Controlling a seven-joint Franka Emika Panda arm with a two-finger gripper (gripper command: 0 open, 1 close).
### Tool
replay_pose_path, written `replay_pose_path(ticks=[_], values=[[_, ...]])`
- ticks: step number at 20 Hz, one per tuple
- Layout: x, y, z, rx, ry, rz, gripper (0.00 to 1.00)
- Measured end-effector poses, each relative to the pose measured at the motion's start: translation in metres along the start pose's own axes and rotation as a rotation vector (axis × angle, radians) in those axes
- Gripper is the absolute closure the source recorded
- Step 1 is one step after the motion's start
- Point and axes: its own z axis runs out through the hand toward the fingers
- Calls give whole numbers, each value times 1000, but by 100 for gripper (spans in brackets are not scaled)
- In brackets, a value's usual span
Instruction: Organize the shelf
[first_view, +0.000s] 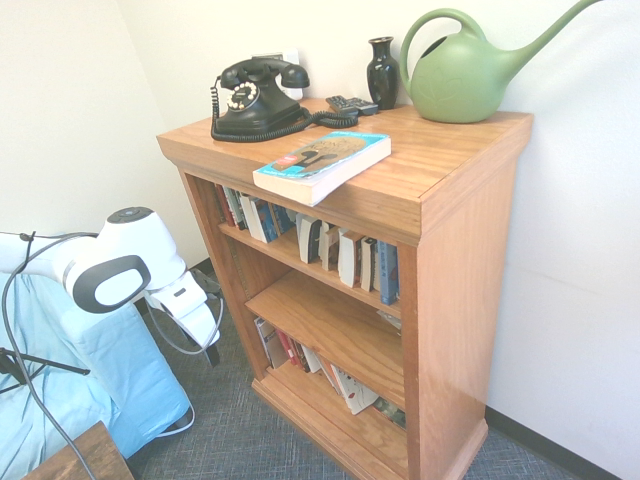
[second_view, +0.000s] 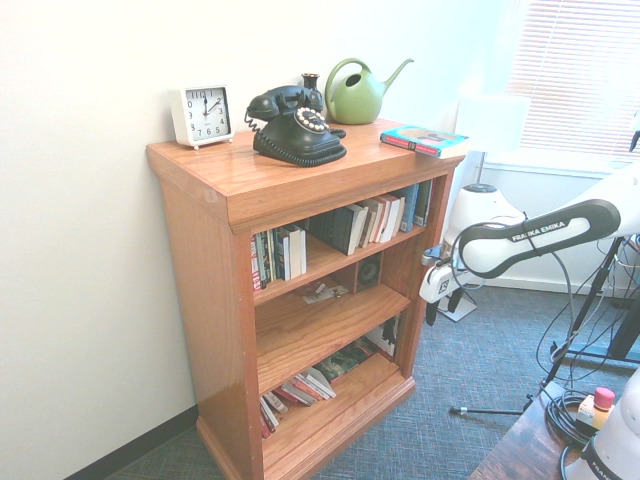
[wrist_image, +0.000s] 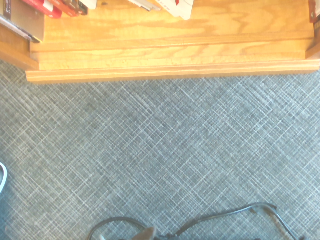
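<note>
A: Gripper (second_view: 434, 312) hangs in front of the shelf (second_view: 240, 190), pointing down over the grey carpet (wrist_image: 160, 150); jaws read as spread wide, holding nothing (white with dark fingers in both exterior views).

B: Shelf location?

A: Against the white wall, in a corner. Paperbacks (second_view: 375, 218) fill the upper level; more lie toppled on the bottom one.

B: Risks?

A: The teal book (first_view: 322, 165) lies flat on top with a corner past the front edge. A pinch there would likely tip it off. The black telephone (first_view: 258, 97), vase (first_view: 382, 72) and green watering can (first_view: 462, 72) crowd the back, so a high reach may knock them.

B: Surface?

A: Glossy oak, probably slippery. Bright blinds behind the arm.
</note>
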Motion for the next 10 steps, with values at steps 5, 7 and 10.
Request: replay_pose_path(ticks=[5, 7, 10], values=[[10, 7, -1, -17, 29, 2, 0], [19, 15, -4, -37, 74, -14, 0], [34, 27, -13, -83, 186, -73, 0]])
